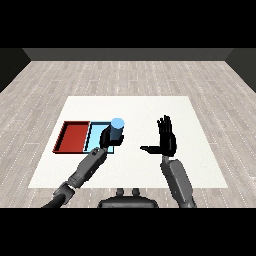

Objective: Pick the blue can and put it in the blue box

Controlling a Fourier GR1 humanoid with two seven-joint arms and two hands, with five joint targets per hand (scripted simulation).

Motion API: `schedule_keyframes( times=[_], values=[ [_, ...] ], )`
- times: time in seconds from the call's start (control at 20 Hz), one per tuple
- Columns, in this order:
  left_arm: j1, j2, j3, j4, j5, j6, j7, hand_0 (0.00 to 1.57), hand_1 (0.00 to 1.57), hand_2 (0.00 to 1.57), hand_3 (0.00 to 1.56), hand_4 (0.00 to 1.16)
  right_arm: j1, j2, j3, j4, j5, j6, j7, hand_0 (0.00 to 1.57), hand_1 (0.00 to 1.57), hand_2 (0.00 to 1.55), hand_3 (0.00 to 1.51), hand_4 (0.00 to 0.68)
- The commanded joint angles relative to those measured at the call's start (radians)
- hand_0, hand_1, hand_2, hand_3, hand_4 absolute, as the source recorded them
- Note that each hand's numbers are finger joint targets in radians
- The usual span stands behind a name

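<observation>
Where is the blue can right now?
In the head view, the blue can stands upright left of centre, at the right edge of the blue tray, with the left hand curled round it. The right hand is apart, open.

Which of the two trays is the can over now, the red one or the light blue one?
The light blue tray: the left hand holds the blue can at its right edge. The red tray lies farther left, apart from the can.
</observation>
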Motion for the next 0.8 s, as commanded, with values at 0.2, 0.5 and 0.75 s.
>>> schedule_keyframes(
  times=[0.2,0.5,0.75],
  values=[
    [-0.056,0.162,0.065,0.094,-0.061,0.023,0.157,1.57,1.57,1.57,1.51,1.15,0.096,-0.019,-0.093,0.018,-0.084,0.091,-0.065,0.00,0.00,0.00,0.00,0.000],
    [-0.182,0.171,0.023,0.336,-0.166,0.087,0.303,1.57,1.57,1.56,1.48,1.03,0.089,-0.009,-0.105,0.057,-0.086,0.104,-0.083,0.00,0.00,0.00,0.00,0.000],
    [-0.201,0.184,-0.025,0.501,-0.213,0.064,0.484,1.44,1.44,1.35,1.18,0.94,0.110,-0.011,-0.116,0.053,-0.099,0.115,-0.083,0.00,0.00,0.00,0.00,0.000]
  ],
)
